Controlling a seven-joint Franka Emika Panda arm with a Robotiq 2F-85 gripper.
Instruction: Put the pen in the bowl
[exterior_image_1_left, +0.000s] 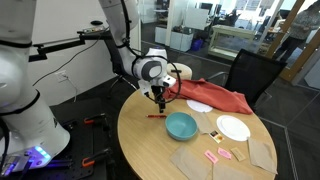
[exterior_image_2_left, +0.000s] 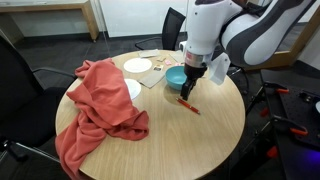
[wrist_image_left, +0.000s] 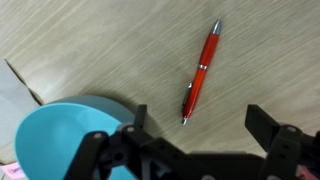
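The red pen (wrist_image_left: 200, 72) lies flat on the wooden table (wrist_image_left: 90, 40). It is just beside the blue-green bowl (wrist_image_left: 65, 135) and does not touch it. The pen is not in the bowl. In the wrist view, the two black fingers (wrist_image_left: 265, 125) are spread wide apart and nothing is between them. They hang over the table near the pen's lower tip and do not touch it. In an exterior view, the white arm (exterior_image_2_left: 215, 30) reaches down over the table, with the pen on the wood just below it and the bowl right behind it. A big red cloth (exterior_image_2_left: 100, 105) lies in a heap on the table, and part of it hangs over the edge. A white plate (exterior_image_1_left: 233, 128) sits near the bowl. Some small pink pieces (exterior_image_1_left: 215, 155) lie close to the table's edge.
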